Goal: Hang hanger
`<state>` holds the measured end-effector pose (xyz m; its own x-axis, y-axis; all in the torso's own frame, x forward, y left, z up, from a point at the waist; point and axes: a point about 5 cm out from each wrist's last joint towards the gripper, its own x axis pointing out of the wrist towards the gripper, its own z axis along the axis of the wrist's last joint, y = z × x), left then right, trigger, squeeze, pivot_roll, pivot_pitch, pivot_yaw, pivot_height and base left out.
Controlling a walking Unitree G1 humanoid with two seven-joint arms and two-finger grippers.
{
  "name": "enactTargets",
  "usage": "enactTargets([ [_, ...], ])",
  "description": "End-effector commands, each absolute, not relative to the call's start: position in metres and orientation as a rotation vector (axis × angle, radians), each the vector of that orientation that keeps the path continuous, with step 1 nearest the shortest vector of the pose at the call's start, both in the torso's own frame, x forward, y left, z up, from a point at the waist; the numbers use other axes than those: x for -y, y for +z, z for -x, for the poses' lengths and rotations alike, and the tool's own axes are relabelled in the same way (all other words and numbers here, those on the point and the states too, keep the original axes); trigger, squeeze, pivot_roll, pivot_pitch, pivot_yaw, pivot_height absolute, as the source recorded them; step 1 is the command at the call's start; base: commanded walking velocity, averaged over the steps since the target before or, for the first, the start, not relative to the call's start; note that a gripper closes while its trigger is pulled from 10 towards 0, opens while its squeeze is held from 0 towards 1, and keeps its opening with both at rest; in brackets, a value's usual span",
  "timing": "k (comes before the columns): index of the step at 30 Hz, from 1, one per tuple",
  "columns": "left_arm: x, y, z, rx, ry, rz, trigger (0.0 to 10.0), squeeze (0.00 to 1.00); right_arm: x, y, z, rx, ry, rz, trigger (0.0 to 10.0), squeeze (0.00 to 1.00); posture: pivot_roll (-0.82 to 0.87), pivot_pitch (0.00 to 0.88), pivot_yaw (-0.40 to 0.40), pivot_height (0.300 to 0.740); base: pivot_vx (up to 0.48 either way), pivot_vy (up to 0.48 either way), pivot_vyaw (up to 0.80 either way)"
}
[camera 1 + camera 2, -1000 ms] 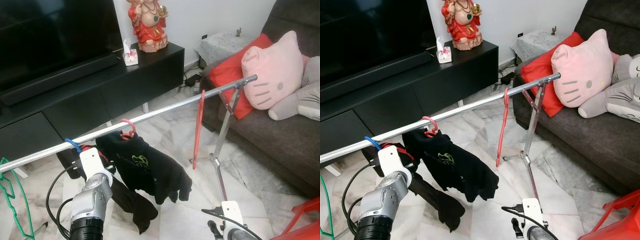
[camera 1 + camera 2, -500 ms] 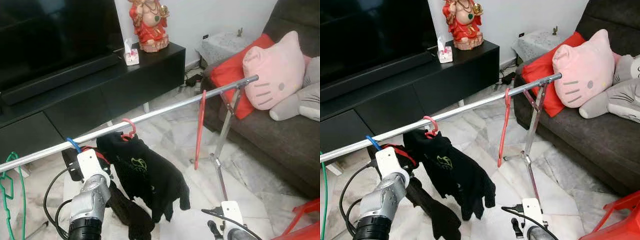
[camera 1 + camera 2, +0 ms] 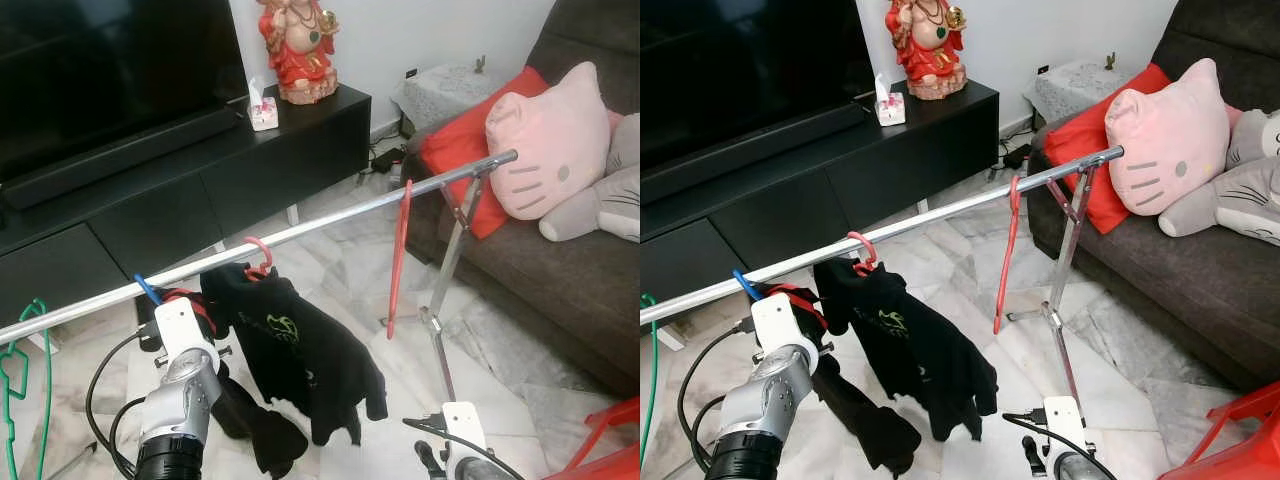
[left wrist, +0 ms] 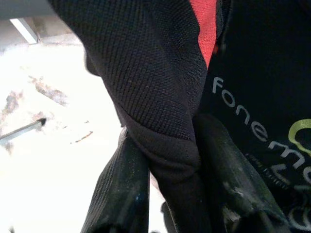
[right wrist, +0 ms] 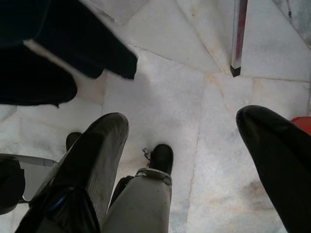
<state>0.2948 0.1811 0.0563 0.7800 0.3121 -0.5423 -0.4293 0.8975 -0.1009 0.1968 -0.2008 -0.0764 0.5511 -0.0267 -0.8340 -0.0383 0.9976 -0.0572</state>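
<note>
In the left eye view, the pink hanger (image 3: 256, 258) is seen hooked over the silver rail (image 3: 330, 221), which runs from near left to far right, and the black shirt (image 3: 300, 345) hangs from it just right of the left gripper (image 3: 205, 340), the nearer arm. In the left wrist view, the fingers (image 4: 121, 189) are clamped on a fold of another black garment with red trim. In the right wrist view, the right gripper (image 5: 187, 155) is held low over the marble floor (image 5: 160, 97), its fingers wide apart.
</note>
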Motion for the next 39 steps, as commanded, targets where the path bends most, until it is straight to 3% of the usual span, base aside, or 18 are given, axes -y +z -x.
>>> enactTargets([
  [1,-0.186,0.060,-0.297,-0.521,0.416,0.171,0.0,0.00,0.197,-0.075,-0.200,-0.984,0.025,0.076,10.0,0.00,-0.13,0.000,0.103,0.732,0.000,0.000,0.00],
  [24,-0.185,0.066,-0.288,-0.436,0.315,-0.026,0.0,0.00,0.197,-0.076,-0.199,-0.987,0.036,0.084,10.0,0.00,-0.13,0.000,0.101,0.732,0.000,0.000,0.00],
  [32,-0.190,0.084,-0.273,-0.217,0.312,-0.054,0.0,0.00,0.199,-0.076,-0.198,-0.990,0.039,0.090,10.0,0.00,-0.13,0.000,0.095,0.732,0.000,0.000,0.00],
  [39,-0.190,0.084,-0.264,-0.180,0.273,-0.107,0.3,0.00,0.199,-0.076,-0.197,-0.991,0.040,0.090,10.0,0.00,-0.14,0.000,0.098,0.732,0.000,0.000,0.00],
])
